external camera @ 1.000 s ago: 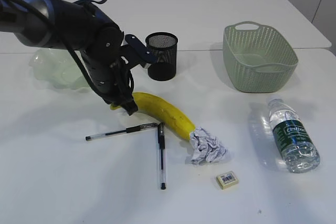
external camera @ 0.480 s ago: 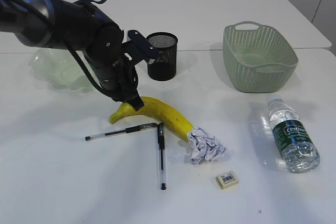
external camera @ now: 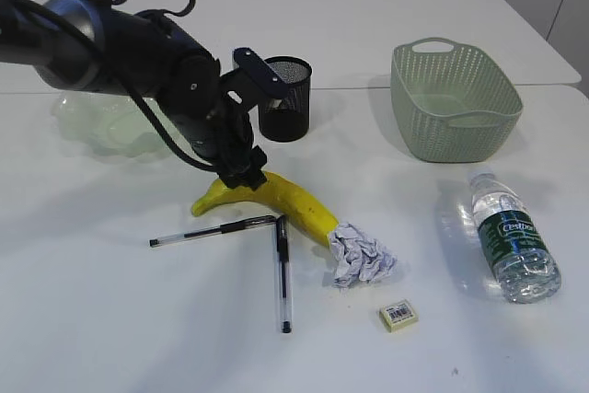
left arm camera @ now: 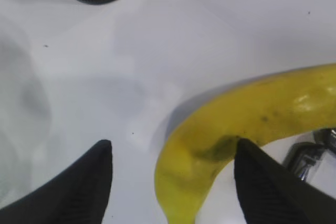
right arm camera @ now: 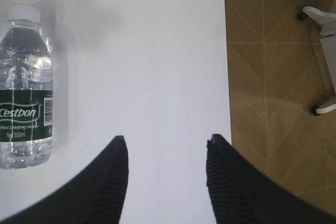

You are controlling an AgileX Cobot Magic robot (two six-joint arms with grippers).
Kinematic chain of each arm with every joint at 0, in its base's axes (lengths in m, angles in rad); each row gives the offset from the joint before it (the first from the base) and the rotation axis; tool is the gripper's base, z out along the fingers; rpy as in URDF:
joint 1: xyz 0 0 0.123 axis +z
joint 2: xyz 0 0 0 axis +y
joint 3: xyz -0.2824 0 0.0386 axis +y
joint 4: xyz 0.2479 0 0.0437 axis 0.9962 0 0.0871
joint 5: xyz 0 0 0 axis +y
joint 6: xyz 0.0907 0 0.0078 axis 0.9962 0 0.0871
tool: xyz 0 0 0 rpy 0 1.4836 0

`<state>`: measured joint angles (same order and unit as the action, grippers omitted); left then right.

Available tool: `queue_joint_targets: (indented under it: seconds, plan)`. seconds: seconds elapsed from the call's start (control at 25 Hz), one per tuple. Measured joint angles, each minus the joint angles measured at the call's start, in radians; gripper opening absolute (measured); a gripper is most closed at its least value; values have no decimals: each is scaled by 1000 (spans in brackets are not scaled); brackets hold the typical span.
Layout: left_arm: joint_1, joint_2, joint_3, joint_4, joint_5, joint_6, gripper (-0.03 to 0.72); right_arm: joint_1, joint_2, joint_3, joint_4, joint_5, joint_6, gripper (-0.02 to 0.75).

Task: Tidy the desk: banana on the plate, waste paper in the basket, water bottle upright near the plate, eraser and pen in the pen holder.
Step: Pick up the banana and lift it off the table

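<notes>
My left hand hovers with fingers spread over the banana, which lies left of centre on the bench, its stem end between the fingers in the wrist view. I judge it soft and bruisable, best held mid-body. The plate sits upper left, with open bench between. Pens lie just below. My right hand, apart, holds nothing beside the fallen bottle.

Worktop is smooth glossy white, pen holder black metal mesh, basket matt woven-look plastic, paper ball all crinkly.
</notes>
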<state>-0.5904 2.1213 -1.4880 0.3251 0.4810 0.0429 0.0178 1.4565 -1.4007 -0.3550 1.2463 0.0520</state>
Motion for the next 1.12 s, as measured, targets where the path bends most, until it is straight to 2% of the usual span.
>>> queue_joint_targets:
  seconds: [0.88,1.12]
  plan:
    - [0,41,0,7,0,0,519,0,0,0,0,0,0,368]
    - [0,45,0,5,-4,0,485,0,0,0,2,0,0,368]
